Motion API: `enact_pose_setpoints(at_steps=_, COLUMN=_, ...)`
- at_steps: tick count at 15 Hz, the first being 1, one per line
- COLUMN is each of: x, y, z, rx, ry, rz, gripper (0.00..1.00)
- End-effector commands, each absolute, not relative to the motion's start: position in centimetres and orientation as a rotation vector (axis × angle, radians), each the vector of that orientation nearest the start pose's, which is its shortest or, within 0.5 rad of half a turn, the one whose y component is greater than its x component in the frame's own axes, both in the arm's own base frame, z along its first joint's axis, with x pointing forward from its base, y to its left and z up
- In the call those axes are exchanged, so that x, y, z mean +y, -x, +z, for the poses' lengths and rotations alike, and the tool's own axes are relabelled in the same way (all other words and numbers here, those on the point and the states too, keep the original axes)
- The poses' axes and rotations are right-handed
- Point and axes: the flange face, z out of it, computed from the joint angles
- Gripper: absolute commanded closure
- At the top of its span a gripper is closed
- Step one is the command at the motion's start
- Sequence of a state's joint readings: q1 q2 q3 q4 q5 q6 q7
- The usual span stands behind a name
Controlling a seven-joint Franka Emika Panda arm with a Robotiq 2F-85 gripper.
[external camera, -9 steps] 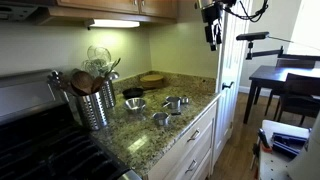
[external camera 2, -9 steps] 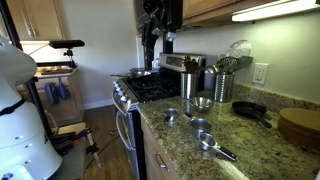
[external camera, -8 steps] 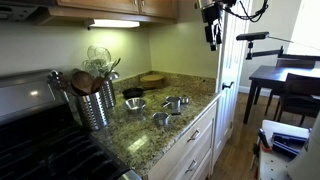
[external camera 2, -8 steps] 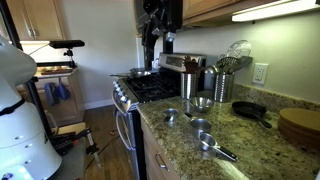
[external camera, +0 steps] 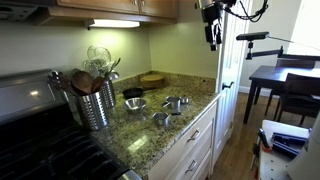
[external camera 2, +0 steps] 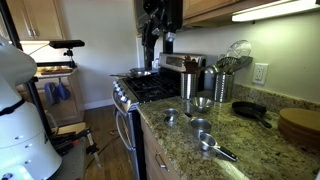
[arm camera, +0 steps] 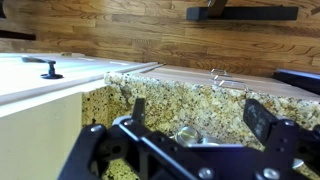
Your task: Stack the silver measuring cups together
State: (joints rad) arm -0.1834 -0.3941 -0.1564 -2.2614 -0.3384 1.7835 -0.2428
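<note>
- Hand (external camera: pixel 212 36) hangs high beyond the bench (external camera: pixel 140 142) edge, well apart from the cups. Nothing has shifted over the last half second, so I'd say the approach hasn't started.
- Wrist view: its fingers (arm camera: pixel 100 150) are spread wide with nothing between them.
- Ribbed utensil canister (external camera: pixel 95 105) stands left of the silver measuring cups (external camera: pixel 160 110), which lie scattered mid-bench. All are separate and none nested, so stacking looks wholly undone.
- In an exterior view the stove (external camera 2: pixel 155 88) side shows the cups strung along the bench front, one handle clear. The opposite angle bunches them.
- The wrist view clearly shows the hand's opening. A shiny bit below it may be a cup; can't tell.
</note>
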Motion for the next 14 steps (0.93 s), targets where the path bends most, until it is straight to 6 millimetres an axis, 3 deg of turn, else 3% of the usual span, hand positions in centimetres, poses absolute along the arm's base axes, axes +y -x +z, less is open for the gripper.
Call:
enact_pose_setpoints(at_steps=1, x=-17.5, y=-39.2, z=51.0, rx=-0.006, ry=3.363, rz=0.266, gripper=0.00)
enact_pose_setpoints(at_steps=8, x=-17.5, y=-39.2, z=51.0, rx=-0.006, ry=3.363, rz=0.266, gripper=0.00)
enact_pose_setpoints(at_steps=10, x=-17.5, y=-40.0, z=50.2, rx=0.003, ry=3.355, rz=0.282, gripper=0.00)
enact_pose_setpoints(at_steps=14, x=-16.3, y=-42.8, z=46.5, rx=-0.037, ry=3.332, rz=0.344, gripper=0.00)
